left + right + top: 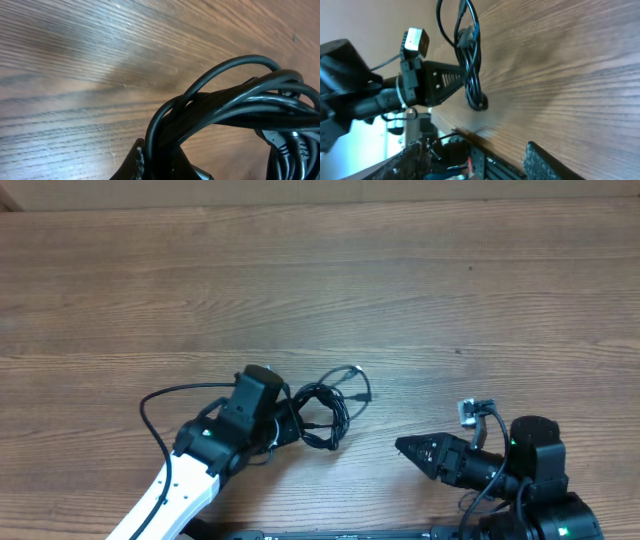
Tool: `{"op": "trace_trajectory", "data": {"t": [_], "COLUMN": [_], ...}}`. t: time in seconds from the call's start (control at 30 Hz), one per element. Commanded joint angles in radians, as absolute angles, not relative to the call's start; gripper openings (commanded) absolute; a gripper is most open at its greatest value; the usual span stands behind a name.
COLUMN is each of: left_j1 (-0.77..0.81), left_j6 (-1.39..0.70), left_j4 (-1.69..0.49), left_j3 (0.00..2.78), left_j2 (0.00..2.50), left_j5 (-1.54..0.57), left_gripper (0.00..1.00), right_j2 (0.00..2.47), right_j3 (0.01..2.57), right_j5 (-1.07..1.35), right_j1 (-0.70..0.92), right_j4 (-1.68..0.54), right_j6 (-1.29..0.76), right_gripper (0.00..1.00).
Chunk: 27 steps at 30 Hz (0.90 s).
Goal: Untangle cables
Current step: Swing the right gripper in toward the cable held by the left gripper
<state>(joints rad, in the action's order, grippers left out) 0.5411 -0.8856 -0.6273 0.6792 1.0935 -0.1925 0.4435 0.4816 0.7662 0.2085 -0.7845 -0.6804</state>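
The cables (322,416) hang as a tangled black bundle above the wooden table, left of centre near the front. One thin loop with small plug ends (352,373) reaches up and to the right. My left gripper (285,423) is shut on the bundle's left side. In the left wrist view the cords (235,102) run down between the fingers (136,162). My right gripper (402,446) points left, apart from the bundle and to its right. In the right wrist view its fingers (545,162) stand apart with nothing between them, and the cables (472,65) hang beyond.
A thicker black wire (150,405) curves out from the left arm. The right arm's base (540,480) fills the front right corner. The table's far edge (300,202) runs along the top, and bare wood (450,290) lies between.
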Motion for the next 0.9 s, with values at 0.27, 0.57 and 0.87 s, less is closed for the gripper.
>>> {"op": "trace_trajectory", "data": {"t": [0.27,0.57,0.87], "left_j1": [0.656,0.656,0.656], "left_j6": [-0.947,-0.950,-0.950], "left_j4": [-0.597,-0.598,-0.641], "left_j3": [0.682,0.682,0.681], "left_j2": [1.093,1.093,1.093], "left_j5": [-0.120,-0.124,-0.091], "left_gripper": [0.04,0.04,0.04], "right_j2": [0.452,0.557,0.752], "right_j3": [0.496,0.496,0.496], "right_j5": [0.461,0.321,0.364], "right_j1": [0.403,0.505,0.627], "right_j4": [-0.742,-0.699,-0.487], "right_j6": [-0.794,-1.040,-1.104], "right_gripper": [0.56,0.44,0.33]}}
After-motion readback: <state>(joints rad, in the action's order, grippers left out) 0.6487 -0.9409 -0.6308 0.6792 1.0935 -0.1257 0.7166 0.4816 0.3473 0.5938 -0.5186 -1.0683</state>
